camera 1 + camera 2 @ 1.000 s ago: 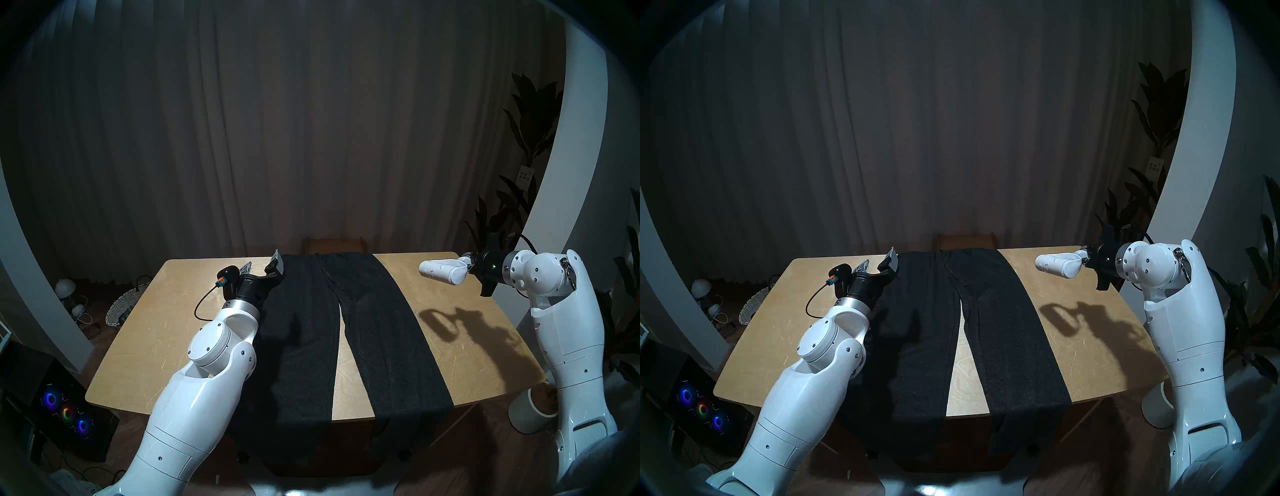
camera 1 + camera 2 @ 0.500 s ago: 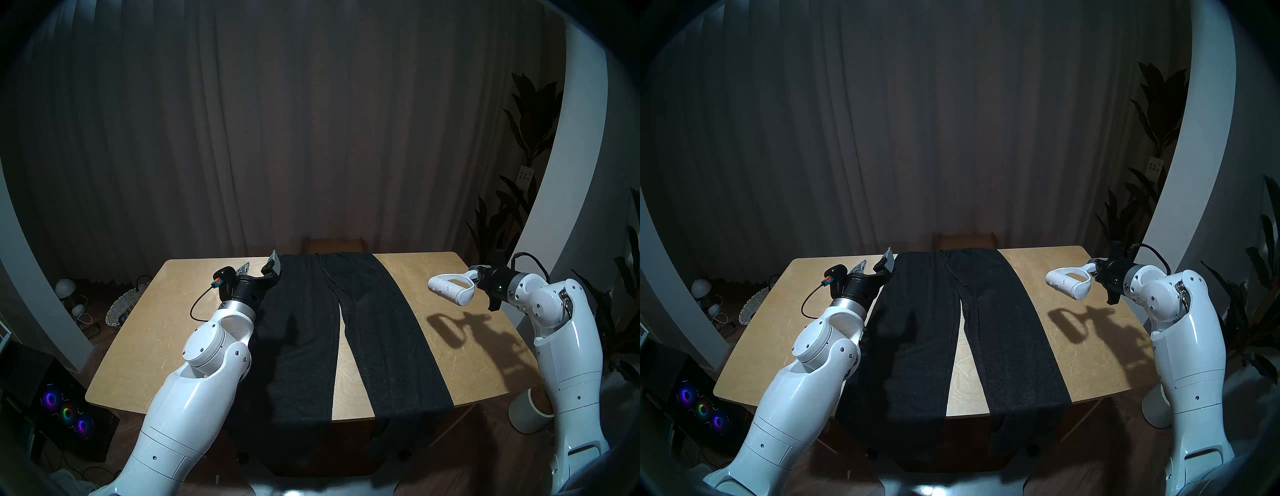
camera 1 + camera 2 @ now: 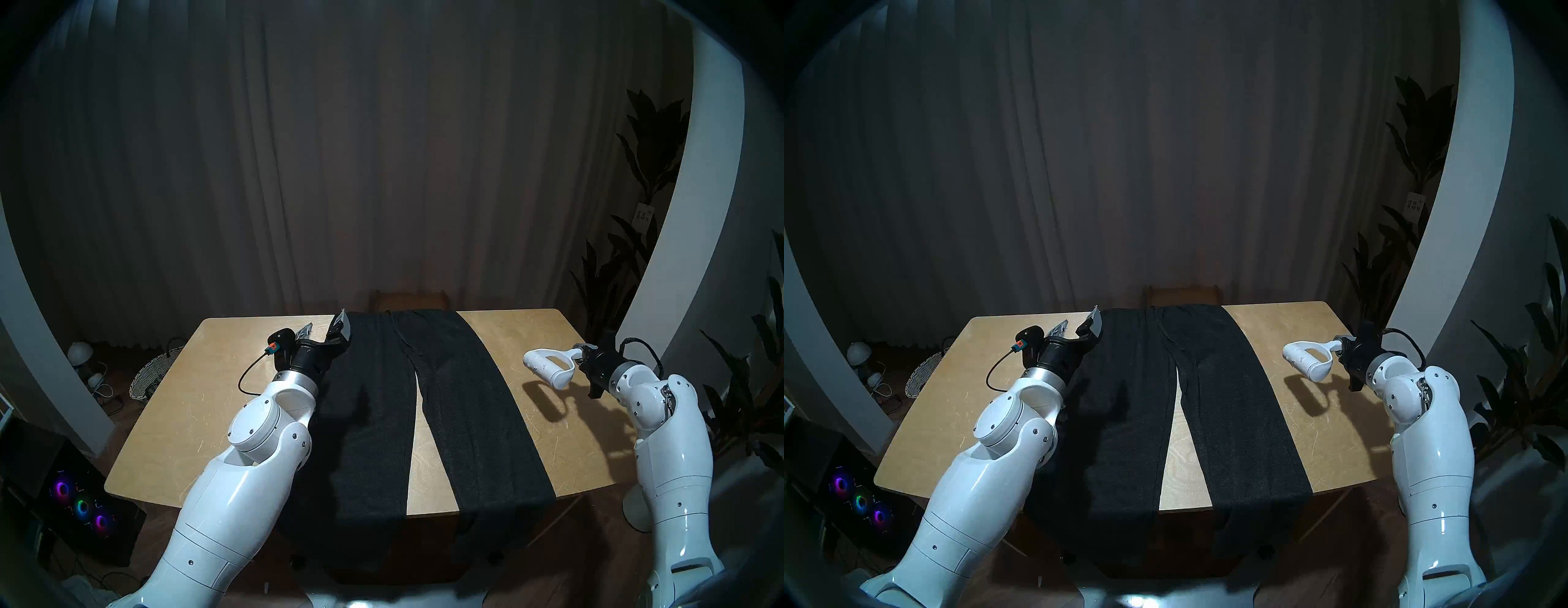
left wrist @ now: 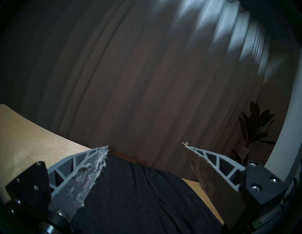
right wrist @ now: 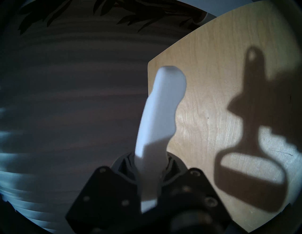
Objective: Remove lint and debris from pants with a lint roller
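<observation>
On the wooden table (image 3: pixel 178 407) lie the pants (image 3: pixel 373 407); the right gripper (image 3: pixel 580 357) clamps the roller (image 3: pixel 549 368) above bare wood, the left gripper (image 4: pixel 145 147) spread wide.

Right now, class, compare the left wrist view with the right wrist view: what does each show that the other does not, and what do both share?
Only the left wrist view shows the pants lying between the open left gripper fingers.

Only the right wrist view shows the lint roller clamped in the right gripper, and its shadow.

Both show the wooden table, the curtain and plant leaves.
</observation>
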